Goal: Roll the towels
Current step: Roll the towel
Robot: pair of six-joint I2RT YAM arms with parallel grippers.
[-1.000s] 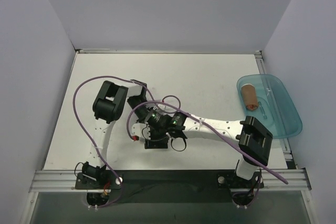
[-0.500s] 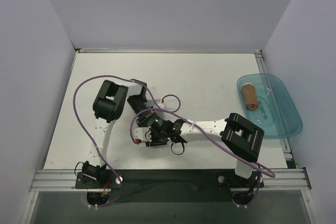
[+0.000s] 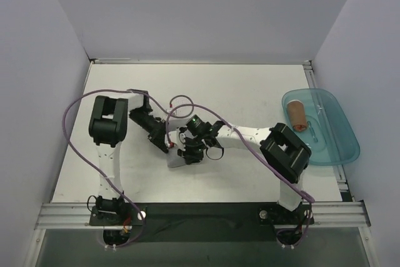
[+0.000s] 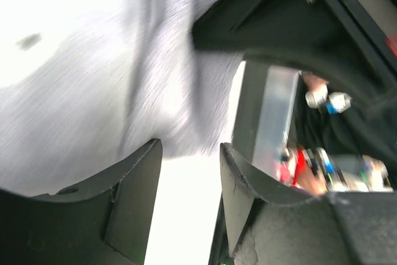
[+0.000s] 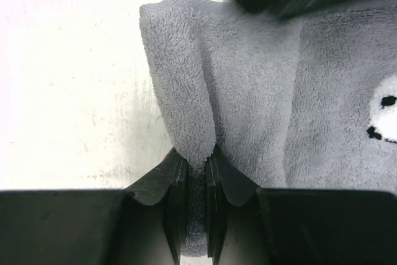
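The light grey towel (image 5: pixel 248 85) lies in the middle of the table, mostly hidden under both grippers in the top view (image 3: pixel 175 159). My right gripper (image 5: pixel 195 159) is shut on a raised fold at the towel's edge, and it sits over the towel in the top view (image 3: pixel 187 152). My left gripper (image 4: pixel 189 153) is open, with bare table between its fingers and the towel (image 4: pixel 93 91) just ahead of them. It sits just left of the right one in the top view (image 3: pixel 165 143). The rust-brown towel (image 3: pixel 297 117) lies rolled in the teal tray (image 3: pixel 337 145).
The teal tray stands at the table's right edge. Purple cables (image 3: pixel 75 107) loop over both arms near the towel. White walls close in the table on the left, far and right sides.
The right gripper has shut on a fold of the grey towel. The left gripper has opened and let go, and the left arm's elbow has swung to the left.
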